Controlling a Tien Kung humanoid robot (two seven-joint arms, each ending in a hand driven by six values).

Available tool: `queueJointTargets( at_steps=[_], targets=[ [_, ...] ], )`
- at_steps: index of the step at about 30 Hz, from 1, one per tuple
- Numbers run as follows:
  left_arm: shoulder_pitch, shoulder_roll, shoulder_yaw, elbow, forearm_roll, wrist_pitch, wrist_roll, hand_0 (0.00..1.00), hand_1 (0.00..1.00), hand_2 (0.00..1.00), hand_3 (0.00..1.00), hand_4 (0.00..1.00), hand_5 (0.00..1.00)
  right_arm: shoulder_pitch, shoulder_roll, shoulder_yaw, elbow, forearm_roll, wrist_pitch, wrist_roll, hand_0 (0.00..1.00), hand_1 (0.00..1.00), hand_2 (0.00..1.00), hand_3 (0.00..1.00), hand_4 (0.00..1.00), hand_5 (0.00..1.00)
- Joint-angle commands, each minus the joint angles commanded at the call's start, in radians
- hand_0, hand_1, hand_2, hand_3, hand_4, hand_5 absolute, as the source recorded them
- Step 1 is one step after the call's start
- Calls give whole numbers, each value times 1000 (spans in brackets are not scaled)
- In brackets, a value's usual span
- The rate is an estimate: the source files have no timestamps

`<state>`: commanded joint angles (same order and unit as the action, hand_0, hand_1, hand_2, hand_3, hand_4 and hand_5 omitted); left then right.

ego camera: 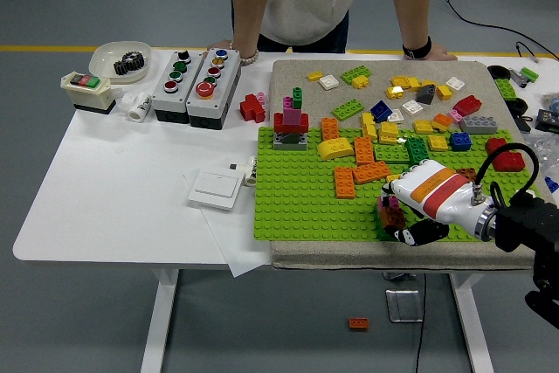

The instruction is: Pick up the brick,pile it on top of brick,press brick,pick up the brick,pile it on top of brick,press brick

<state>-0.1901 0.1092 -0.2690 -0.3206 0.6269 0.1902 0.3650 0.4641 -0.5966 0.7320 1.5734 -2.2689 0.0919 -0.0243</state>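
A green baseplate (297, 189) lies on a grey mat. My right hand (403, 220), white-shelled with an orange-red band, sits at the baseplate's front right corner. Its fingers are curled around a small pink and dark-red brick stack (389, 213) that stands on the plate. Orange bricks (358, 172) lie flat just left of and behind the hand. A taller stack of grey, red, pink and green bricks (291, 120) stands at the plate's far left. My left arm is out of view.
Many loose bricks (410, 102) are scattered on the mat (288, 72) behind the plate. Two button boxes (194, 83), a bowl with a gear (120, 60), a white switch (216, 188) and paper lie to the left. A person stands at the far side with both hands (426, 50) on the table edge.
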Motion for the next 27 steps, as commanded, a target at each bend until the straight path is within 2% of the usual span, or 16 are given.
queueJointTargets(
  at_steps=[27],
  targets=[
    [-1,1,1,-1,-3,-1,0,842,808,811,622,723,682,-5,6,-6,-2,0,-5,18,223,157,203,460,738,370]
  ],
)
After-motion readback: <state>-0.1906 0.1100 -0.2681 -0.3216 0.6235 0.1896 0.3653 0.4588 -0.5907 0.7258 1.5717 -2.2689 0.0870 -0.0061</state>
